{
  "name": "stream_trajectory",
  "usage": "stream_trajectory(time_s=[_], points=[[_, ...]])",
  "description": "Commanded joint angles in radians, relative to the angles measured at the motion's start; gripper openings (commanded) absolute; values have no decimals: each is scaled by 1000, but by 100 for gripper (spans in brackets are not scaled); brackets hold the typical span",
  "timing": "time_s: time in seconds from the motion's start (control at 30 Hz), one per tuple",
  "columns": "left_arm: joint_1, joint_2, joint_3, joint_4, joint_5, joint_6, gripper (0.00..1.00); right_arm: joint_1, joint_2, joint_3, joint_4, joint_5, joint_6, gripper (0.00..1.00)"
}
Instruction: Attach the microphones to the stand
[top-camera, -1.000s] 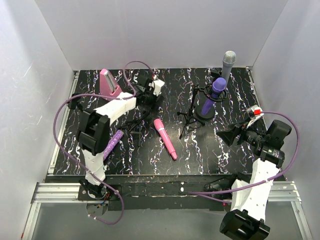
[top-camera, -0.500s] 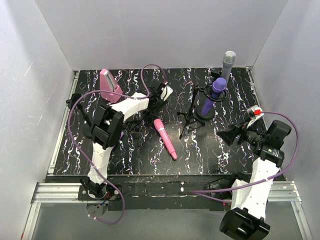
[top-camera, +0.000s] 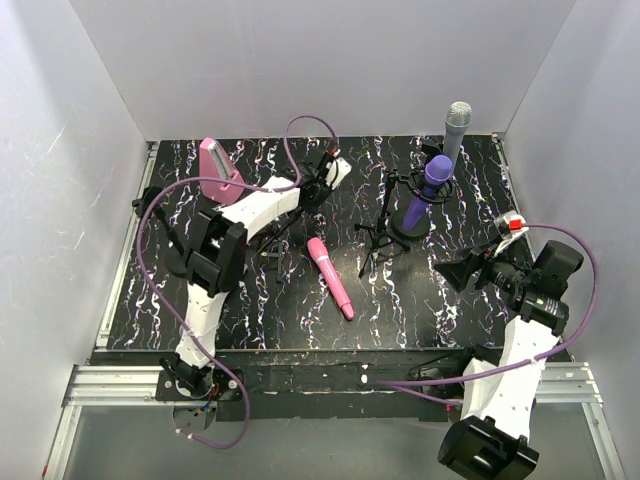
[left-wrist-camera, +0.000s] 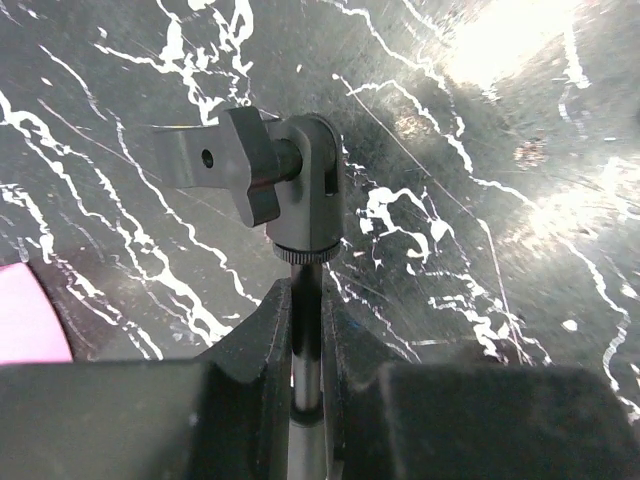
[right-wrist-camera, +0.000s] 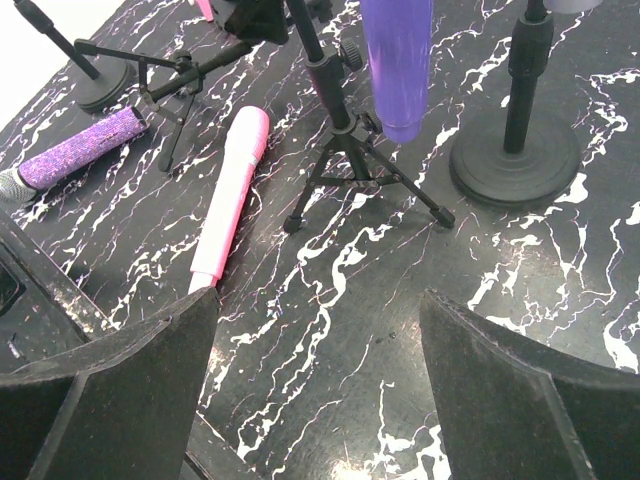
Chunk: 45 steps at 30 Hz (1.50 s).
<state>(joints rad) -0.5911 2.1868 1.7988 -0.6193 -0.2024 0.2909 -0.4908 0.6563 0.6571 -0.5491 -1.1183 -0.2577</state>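
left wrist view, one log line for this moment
left gripper: shut on mic stand pole | right gripper: open, empty | pink microphone: lying flat, unattached

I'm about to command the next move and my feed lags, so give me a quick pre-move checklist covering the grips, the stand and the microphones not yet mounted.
1. Left gripper shut on the stand pole: ok.
2. Right gripper open and empty: ok.
3. Pink microphone lying free on the table: ok.
4. Glittery purple microphone lying free in the right wrist view, hidden under the left arm from above: ok.
5. Dark purple microphone and silver-grey microphone up on stands: ok.
6. Held stand's feet planted: cannot tell.
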Motion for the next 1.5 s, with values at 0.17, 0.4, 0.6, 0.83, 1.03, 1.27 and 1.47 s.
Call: stream_trajectory(time_s=[0.17, 0.4, 0.6, 0.83, 1.03, 1.27, 1.47], points=[[46, -503, -73, 56, 386, -15, 0, -5, -14, 21, -23, -28, -29, 88], [189, -962, -589, 360, 923, -137, 0, -5, -3, 29, -25, -28, -37, 88], [208, -1208, -881, 721, 1205, -278, 0, -8, 6, 26, -23, -37, -40, 87], [208, -1214, -1061, 1115, 1307, -506, 0, -6, -6, 22, -37, -37, -55, 87], [208, -1138, -1148, 1294, 1287, -575, 0, -6, -9, 15, -41, -37, -63, 87], [208, -1044, -1214, 1394, 1261, -575, 0, -8, -4, 13, -40, -43, -71, 87], [208, -1065, -1256, 1275, 1203, -494, 1, -5, -3, 13, -45, -43, -75, 87]])
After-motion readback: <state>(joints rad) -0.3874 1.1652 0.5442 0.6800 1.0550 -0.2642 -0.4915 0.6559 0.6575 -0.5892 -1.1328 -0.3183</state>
